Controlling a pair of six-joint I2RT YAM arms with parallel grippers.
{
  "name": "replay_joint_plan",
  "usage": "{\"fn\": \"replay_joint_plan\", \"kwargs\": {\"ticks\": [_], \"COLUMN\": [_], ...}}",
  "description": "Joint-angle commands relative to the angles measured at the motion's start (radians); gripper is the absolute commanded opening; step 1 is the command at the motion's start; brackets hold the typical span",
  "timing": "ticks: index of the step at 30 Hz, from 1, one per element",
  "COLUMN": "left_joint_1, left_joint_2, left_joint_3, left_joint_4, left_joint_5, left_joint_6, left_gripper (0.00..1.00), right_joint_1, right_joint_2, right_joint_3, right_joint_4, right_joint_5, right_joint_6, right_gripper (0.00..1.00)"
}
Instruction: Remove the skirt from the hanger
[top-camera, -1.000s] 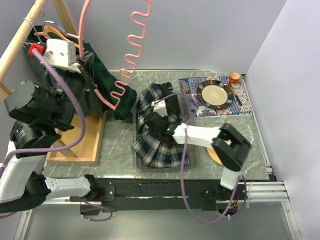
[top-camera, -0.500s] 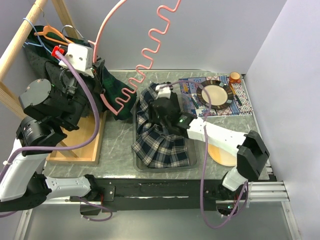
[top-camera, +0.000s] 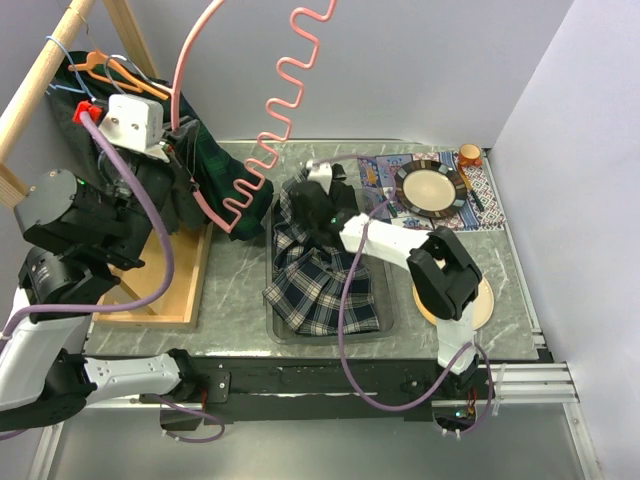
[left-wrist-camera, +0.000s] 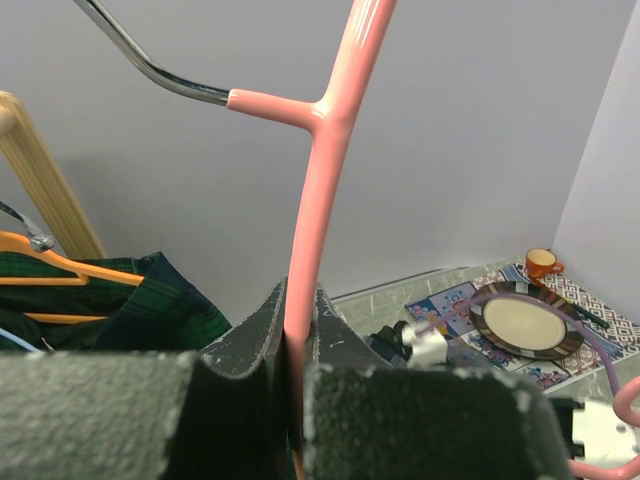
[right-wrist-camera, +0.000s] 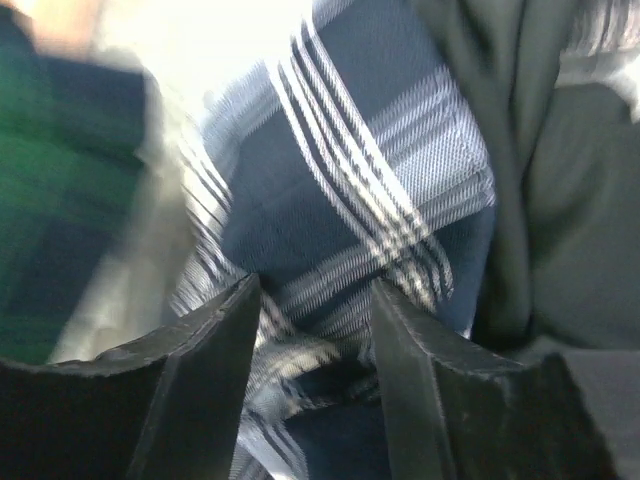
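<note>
1. The left gripper (left-wrist-camera: 295, 375) is pressed together on the stem of a pink hanger (left-wrist-camera: 325, 180), which rises between its two fingers in the left wrist view and meets a chrome hook at the top.
2. In the top view this same left gripper (top-camera: 178, 150) sits high at the far left, beside a wooden rack (top-camera: 45, 75) with its slanted rail.
3. A dark green plaid skirt (top-camera: 222, 185) hangs bunched just right of the left gripper, draping down toward the tabletop; whether it is fully off the pink hanger cannot be told.
4. An orange hanger (top-camera: 120, 72) hangs on the rack behind the gripper, with more dark clothing around it.
5. The right gripper (right-wrist-camera: 312, 325) has its fingers spread apart over blue-and-white plaid cloth (right-wrist-camera: 360, 190), with nothing pinched between them.
6. From above, the right gripper (top-camera: 322, 190) reaches to the far end of a clear bin (top-camera: 385, 322) in the middle of the table, where the blue-and-white plaid cloth (top-camera: 320, 290) lies heaped.
7. To the far right, a plate (top-camera: 429, 187) rests on a patterned mat (top-camera: 480, 200), with a small orange cup (top-camera: 468, 153) at the mat's far corner.
8. A wavy part of the pink hanger runs down from above, between the two arms.
</note>
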Motion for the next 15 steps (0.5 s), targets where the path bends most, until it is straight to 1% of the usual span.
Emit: {"fn": "replay_joint_plan", "kwargs": {"ticks": [1, 2, 4, 5, 7, 8, 10, 11, 15], "left_joint_1": [-0.002, -0.002, -0.002, -0.002, -0.002, -0.002, -0.002, -0.002, -0.002], "left_joint_2": [-0.032, -0.037, -0.038, -0.034, -0.024, -0.023, -0.028, -0.031, -0.023], "left_joint_3": [-0.053, -0.062, -0.059, -0.053, -0.028, -0.024, -0.025, -0.028, -0.015], "left_joint_4": [0.090, 0.112, 0.117, 0.103, 0.089, 0.083, 0.086, 0.090, 0.080], "left_joint_5": [-0.023, -0.022, -0.020, -0.023, -0.030, -0.039, -0.045, -0.051, -0.063], "left_joint_6": [-0.002, -0.003, -0.011, -0.012, -0.015, -0.014, -0.017, -0.017, -0.014], "left_gripper": [0.01, 0.01, 0.01, 0.01, 0.01, 0.01, 0.01, 0.01, 0.01], "right_joint_1": [0.024, 0.022, 0.022, 0.022, 0.024, 0.024, 0.025, 0.031, 0.066], "right_joint_2": [-0.047, -0.049, -0.049, -0.050, -0.064, -0.075, -0.125, -0.148, -0.283], "right_joint_3": [-0.129, -0.155, -0.159, -0.162, -0.178, -0.186, -0.214, -0.228, -0.326], "right_joint_4": [0.021, 0.050, 0.037, 0.033, 0.046, 0.053, 0.072, 0.075, 0.102], "right_joint_5": [0.040, 0.036, 0.039, 0.042, 0.025, 0.019, 0.002, -0.001, -0.013], "right_joint_6": [0.054, 0.053, 0.048, 0.042, 0.030, 0.017, 0.010, 0.001, -0.032], "right_gripper": [0.52, 0.49, 0.43, 0.35, 0.23, 0.13, 0.02, 0.00, 0.00]}}
